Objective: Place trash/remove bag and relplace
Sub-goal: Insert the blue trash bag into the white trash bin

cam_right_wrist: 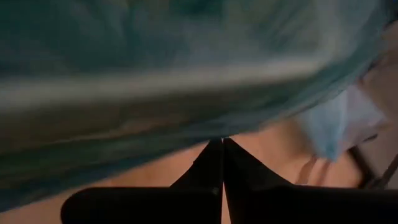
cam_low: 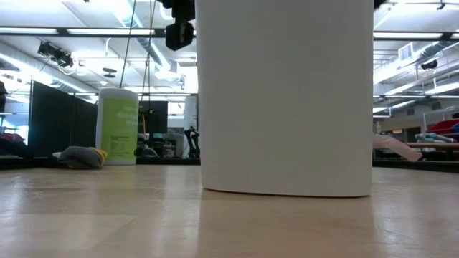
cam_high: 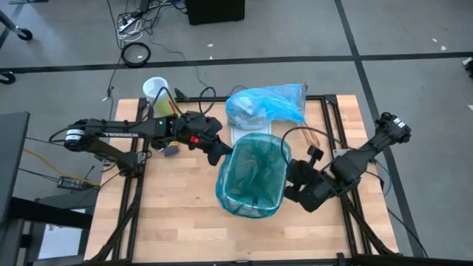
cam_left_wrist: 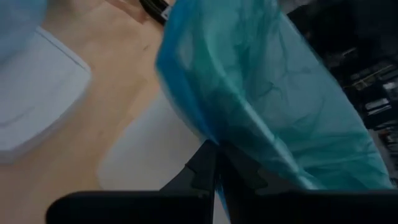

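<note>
A white bin (cam_high: 225, 193) stands mid-table and fills the low view (cam_low: 287, 97). A darker teal-green bag (cam_high: 255, 170) lines it, its mouth spread over the rim. The light sky-blue bag (cam_high: 270, 103) lies bunched on the table behind the bin, with pale trash (cam_high: 244, 111) showing through it. My left gripper (cam_high: 222, 157) is shut at the bin's left rim, my right gripper (cam_high: 293, 186) at its right rim. In both wrist views the teal-green bag (cam_left_wrist: 261, 93) (cam_right_wrist: 155, 81) spreads just beyond the shut fingers. My left gripper pinches the teal-green bag's mouth edge (cam_left_wrist: 219, 151) between its two fingers, coming from the table's left and slanting down. The film runs up and away from the fingertips, spread over the bin's rim. My right gripper meets the bag's edge (cam_right_wrist: 222, 138) with shut fingertips, slanting down from the table's right. Blur hides how much film lies between them.
A green wipes canister (cam_high: 157, 94) (cam_low: 118, 125) stands at the back left. A flat white piece (cam_left_wrist: 37, 99) lies on the table by the bin. A brown scrap (cam_high: 312, 137) lies right of the blue bag. A small grey-and-yellow object (cam_low: 82, 156) lies near the canister.
</note>
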